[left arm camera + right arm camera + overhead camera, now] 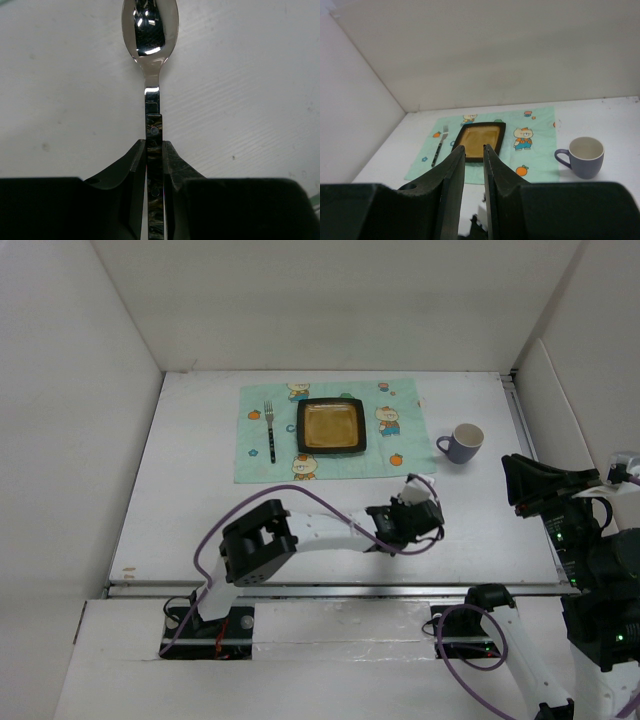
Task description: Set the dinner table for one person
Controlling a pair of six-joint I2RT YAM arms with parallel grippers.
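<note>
The dinner table (190, 500) is a plain white top. On it lies a mint-green cartoon placemat (255, 462) with a dark square plate (331, 426) with a tan centre, and a fork (269, 430) to the plate's left. My left gripper (415, 512) is shut on the dark handle of a shiny spoon (150, 30), just above the bare table in front of the mat's right end. My right gripper (510, 482) hangs raised at the right, its jaws a narrow gap apart and empty.
A purple mug (462, 443) stands on the table to the right of the placemat; it also shows in the right wrist view (585, 157). White walls close the left, back and right sides. A metal rail runs along the near table edge.
</note>
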